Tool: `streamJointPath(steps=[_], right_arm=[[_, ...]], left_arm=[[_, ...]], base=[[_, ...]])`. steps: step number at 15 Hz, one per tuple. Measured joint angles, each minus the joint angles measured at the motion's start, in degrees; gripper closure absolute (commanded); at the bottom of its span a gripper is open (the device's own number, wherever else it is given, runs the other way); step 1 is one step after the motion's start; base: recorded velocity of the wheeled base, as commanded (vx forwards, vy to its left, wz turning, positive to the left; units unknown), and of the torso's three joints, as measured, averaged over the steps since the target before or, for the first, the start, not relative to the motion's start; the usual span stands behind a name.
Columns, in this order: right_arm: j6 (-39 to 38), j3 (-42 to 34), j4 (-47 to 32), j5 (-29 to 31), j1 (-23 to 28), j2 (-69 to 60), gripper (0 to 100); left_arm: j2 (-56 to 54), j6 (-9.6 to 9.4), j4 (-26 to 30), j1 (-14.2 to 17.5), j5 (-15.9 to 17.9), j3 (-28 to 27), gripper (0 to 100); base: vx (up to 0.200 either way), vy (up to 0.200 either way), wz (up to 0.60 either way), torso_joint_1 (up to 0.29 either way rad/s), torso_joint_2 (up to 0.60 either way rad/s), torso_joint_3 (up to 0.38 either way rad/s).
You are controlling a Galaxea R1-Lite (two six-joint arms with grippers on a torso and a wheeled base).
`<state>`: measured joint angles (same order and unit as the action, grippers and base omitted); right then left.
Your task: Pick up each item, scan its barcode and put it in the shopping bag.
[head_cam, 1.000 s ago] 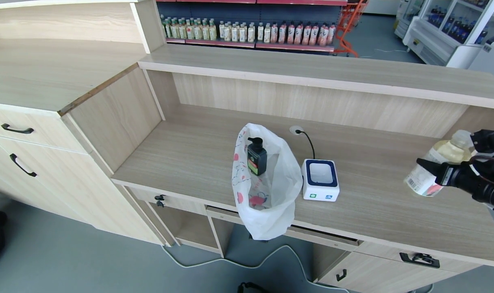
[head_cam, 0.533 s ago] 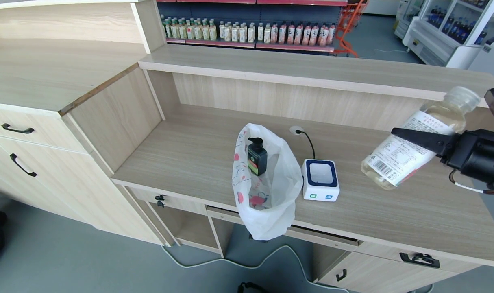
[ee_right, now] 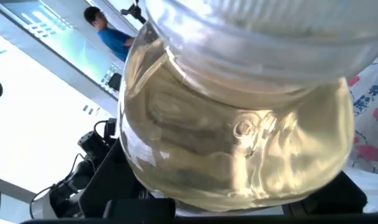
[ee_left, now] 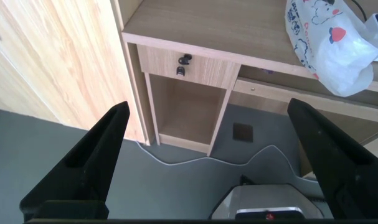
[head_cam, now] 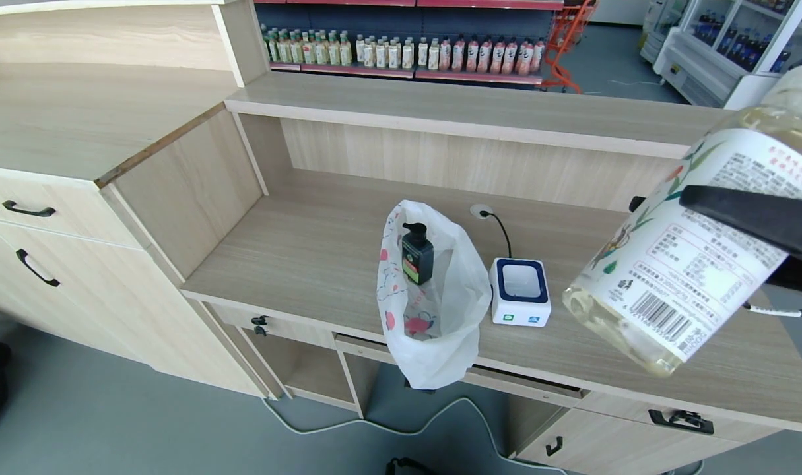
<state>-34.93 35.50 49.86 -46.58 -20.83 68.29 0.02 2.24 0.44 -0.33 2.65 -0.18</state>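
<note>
A clear bottle of pale yellow drink with a white barcoded label hangs tilted, high above the counter's right end. My right gripper is shut on it, one black finger lying across the label. In the right wrist view the bottle sits close against the lens. The white shopping bag stands open at the counter's front edge with a dark pump bottle inside. A white scanner sits just right of the bag. My left gripper hangs open above counter height, left of the bag.
A black cable runs from the scanner to a grommet behind it. A raised ledge borders the back of the wooden counter. Drawers stand at left. An open cubby lies under the counter.
My right gripper has carried the bottle upward and toward the head camera, so it looms much larger. The bag, pump bottle and scanner have not moved.
</note>
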Motion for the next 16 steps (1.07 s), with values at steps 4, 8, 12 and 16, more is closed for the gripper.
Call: streamJointPath(steps=[4, 8, 12, 16], right_arm=[[-3.1, 0.1, -0.5, -3.4, -2.6, -4.1, 100], [-9.7, 1.7, -0.5, -4.3, -6.5, -6.2, 100], [-9.8, 3.3, -4.2, -6.6, -7.7, -7.2, 100], [-9.8, 4.3, -4.7, -8.0, -8.3, -7.5, 100]], left_arm=[[0.0, 0.02, 0.0, 0.0, 0.0, 0.0, 0], [0.0, 0.02, 0.0, 0.0, 0.0, 0.0, 0], [0.0, 0.0, 0.0, 0.0, 0.0, 0.0, 0], [0.0, 0.0, 0.0, 0.0, 0.0, 0.0, 0]], base=[[0.0, 0.0, 0.0, 0.0, 0.0, 0.0], [0.0, 0.0, 0.0, 0.0, 0.0, 0.0], [0.0, 0.0, 0.0, 0.0, 0.0, 0.0], [0.0, 0.0, 0.0, 0.0, 0.0, 0.0]])
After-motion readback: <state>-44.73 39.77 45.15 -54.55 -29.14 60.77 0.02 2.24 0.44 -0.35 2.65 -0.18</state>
